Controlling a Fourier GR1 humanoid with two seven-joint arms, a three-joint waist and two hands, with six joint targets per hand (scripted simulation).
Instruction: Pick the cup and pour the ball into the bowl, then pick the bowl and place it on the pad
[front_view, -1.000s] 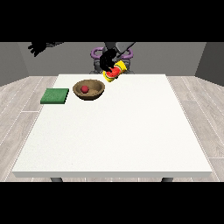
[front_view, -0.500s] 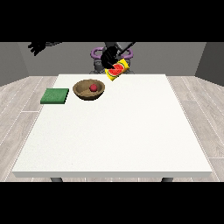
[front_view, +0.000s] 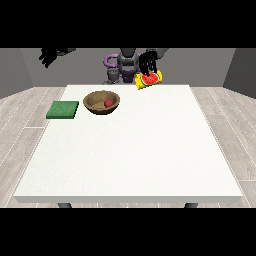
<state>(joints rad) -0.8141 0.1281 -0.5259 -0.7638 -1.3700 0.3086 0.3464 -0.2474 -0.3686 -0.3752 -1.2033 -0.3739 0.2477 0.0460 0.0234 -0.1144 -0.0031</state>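
Cup (front_view: 148, 80), yellow with a red patch, is what we watch first: it lies tipped on its side, raised above the far edge of the white table (front_view: 150, 150), with the hand at the view's right (front_view: 148, 62) closed around its top. The red ball (front_view: 108, 103) sits inside the wooden bowl (front_view: 94, 103), so we judge the pouring done. The green pad (front_view: 63, 110) lies just beside the bowl, on the side towards the view's left, and nothing rests on it yet.

The hand at the view's left (front_view: 50, 55) hangs high and well apart from everything; we cannot tell how its fingers lie.

What worries us from here:
- The cup is near the table's far edge, so releasing it there could send it rolling off.
- Tilting the bowl while lifting it could let the ball roll out.
- The pad is small, so the bowl could come down half off it.
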